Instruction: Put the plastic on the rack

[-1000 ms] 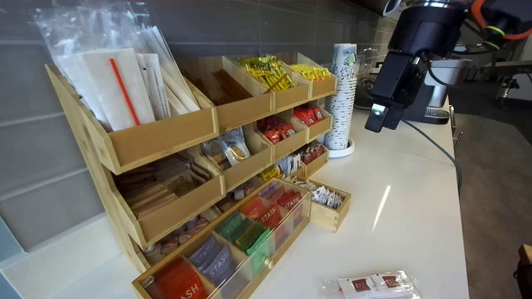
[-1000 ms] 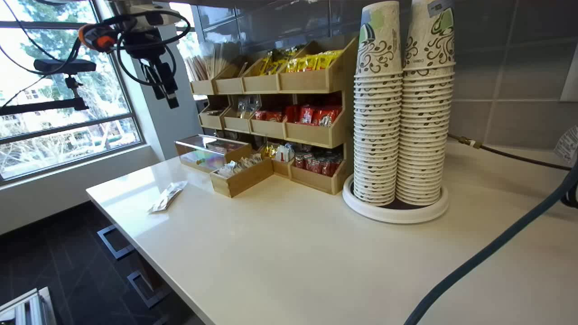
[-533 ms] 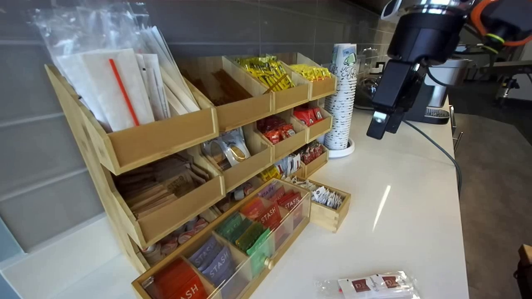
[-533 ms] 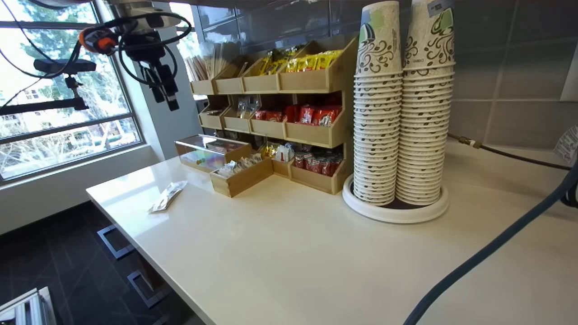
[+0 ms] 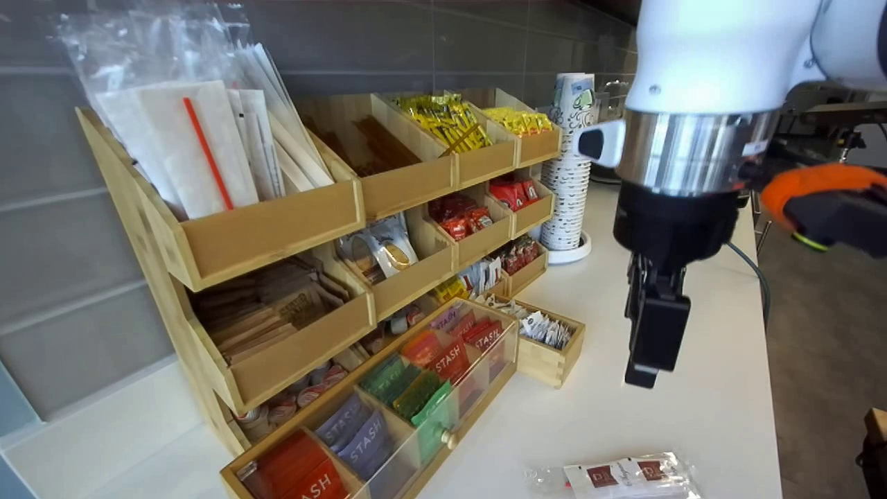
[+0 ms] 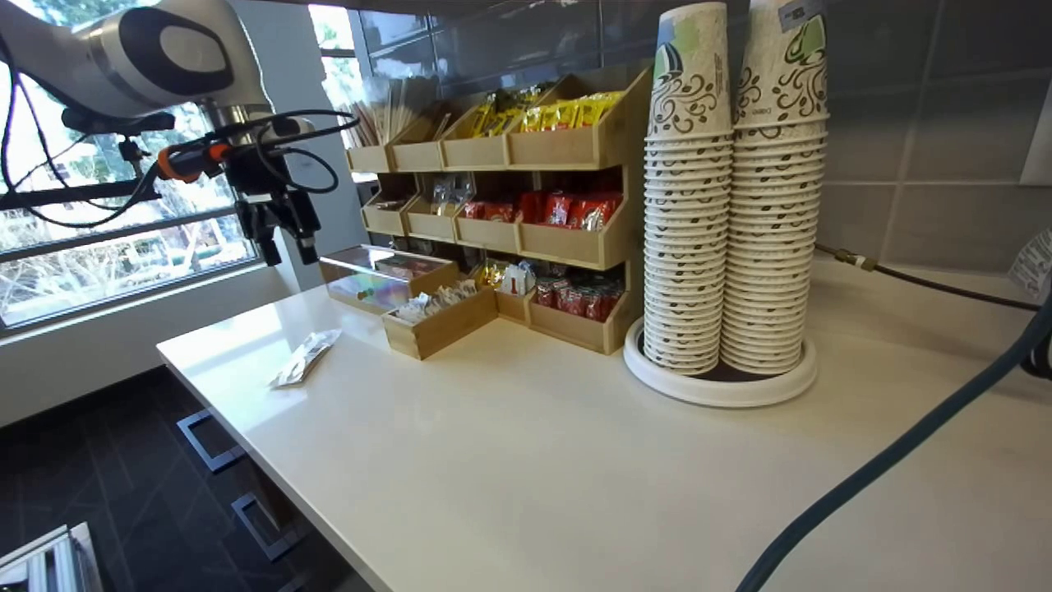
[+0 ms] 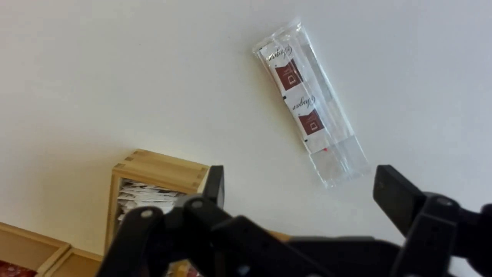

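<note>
White counter (image 6: pixel 575 460) under one spread pincer (image 7: pixel 300 182): one packet (image 7: pixel 311 104), one rack (image 5: pixel 416 278).

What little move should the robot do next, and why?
I'd probably ease the open tool over the middle of the packet. In the wrist view its fingers are wide apart, but most of the packet lies on the counter beyond them, so closing now would likely miss.

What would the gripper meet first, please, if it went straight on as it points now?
Pointing down, the gripper would probably meet the white countertop beside the plastic sugar-packet pouch, or the pouch itself; depth is unclear.
</note>
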`<state>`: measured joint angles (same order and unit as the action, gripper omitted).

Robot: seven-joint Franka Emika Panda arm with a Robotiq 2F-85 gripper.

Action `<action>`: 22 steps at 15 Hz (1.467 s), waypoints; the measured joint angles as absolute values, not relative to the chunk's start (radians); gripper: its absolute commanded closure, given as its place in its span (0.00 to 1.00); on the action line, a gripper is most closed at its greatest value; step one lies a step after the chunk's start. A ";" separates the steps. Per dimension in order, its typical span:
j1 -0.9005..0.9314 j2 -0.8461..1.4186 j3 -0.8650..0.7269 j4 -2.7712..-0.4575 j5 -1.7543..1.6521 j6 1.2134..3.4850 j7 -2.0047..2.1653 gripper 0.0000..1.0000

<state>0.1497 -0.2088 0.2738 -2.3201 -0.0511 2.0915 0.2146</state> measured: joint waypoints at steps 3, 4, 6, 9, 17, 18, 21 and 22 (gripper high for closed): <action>0.189 -0.125 0.299 -2.318 -0.118 2.117 0.173 0.00; 0.200 -0.098 0.302 -2.316 -0.133 2.128 0.155 0.00; 0.216 -0.043 0.303 -2.305 -0.156 2.153 0.118 0.00; 0.219 0.033 0.300 -2.276 -0.169 2.205 0.063 0.00; 0.220 0.204 0.284 -2.164 -0.168 2.251 -0.037 0.00; 0.220 0.219 0.279 -2.152 -0.166 2.251 -0.049 0.03; 0.218 0.257 0.270 -2.118 -0.157 2.251 -0.092 0.05; 0.217 0.267 0.268 -2.109 -0.154 2.251 -0.104 0.03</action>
<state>0.2167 0.2674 0.2681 -2.1094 -0.1535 2.2508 -0.1039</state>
